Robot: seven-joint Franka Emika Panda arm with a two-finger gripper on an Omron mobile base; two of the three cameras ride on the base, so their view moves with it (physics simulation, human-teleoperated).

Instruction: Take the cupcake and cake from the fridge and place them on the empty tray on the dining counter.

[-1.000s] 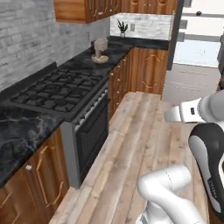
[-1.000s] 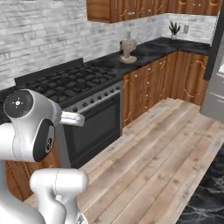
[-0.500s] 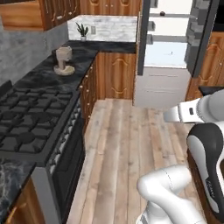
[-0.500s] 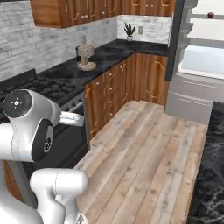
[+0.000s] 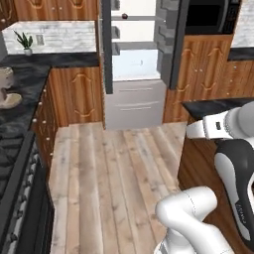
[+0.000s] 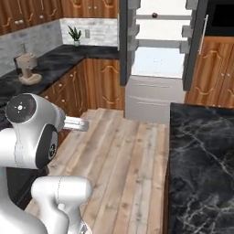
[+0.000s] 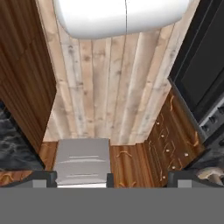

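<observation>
Two doors of the fridge (image 5: 134,59) stand open straight ahead of you across the plank floor (image 5: 109,173), and a small dark round thing, likely the cupcake (image 5: 124,16), sits on an upper shelf. Your jaws are spread wide and empty, aimed down at the floor, well short of it. The right base view adds the dining counter (image 6: 201,155) beside you.

The white Franka arm with dark joints (image 5: 233,163) rises at the lower right of the left base view and at the lower left of the right base view, folded with its elbow high. In the hand view, the two-finger gripper (image 7: 107,178) points down, its dark fingertips (image 7: 43,177) apparently spread wide, holding nothing.
</observation>
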